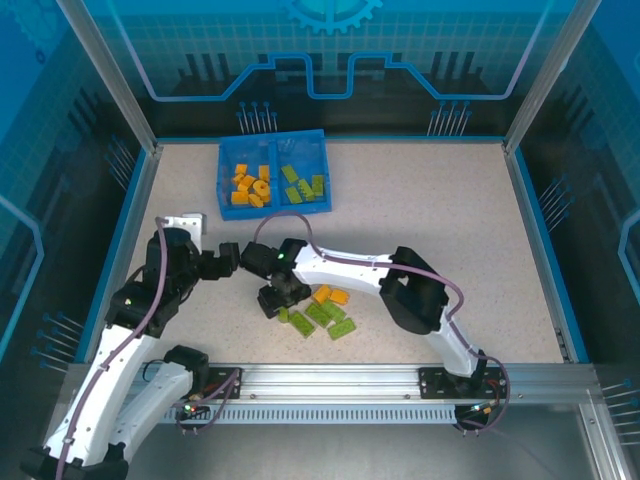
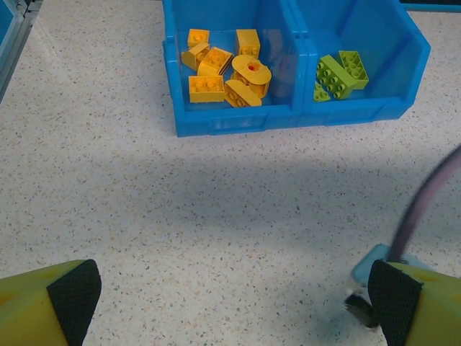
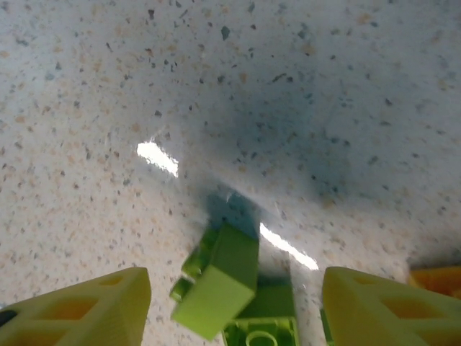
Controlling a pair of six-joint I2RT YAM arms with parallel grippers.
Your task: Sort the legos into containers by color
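The blue tray (image 1: 275, 210) stands at the back of the table. Its left compartment holds several orange legos (image 2: 209, 86), among them the round one with a hole (image 2: 251, 68). Its right compartment holds green legos (image 2: 338, 72). Loose green legos (image 1: 322, 318) and orange legos (image 1: 331, 295) lie near the table's front. My right gripper (image 1: 280, 298) is low over that pile and open; a tilted green lego (image 3: 220, 285) sits between its fingers (image 3: 94, 310), resting on another green lego (image 3: 263, 328). My left gripper (image 1: 222, 262) hovers open with nothing in it, facing the tray (image 2: 238, 119).
An orange lego (image 3: 436, 277) lies just right of my right gripper's fingers. A purple cable (image 2: 421, 209) from the right arm crosses the lower right of the left wrist view. Metal frame rails and blue walls edge the table (image 1: 450, 220).
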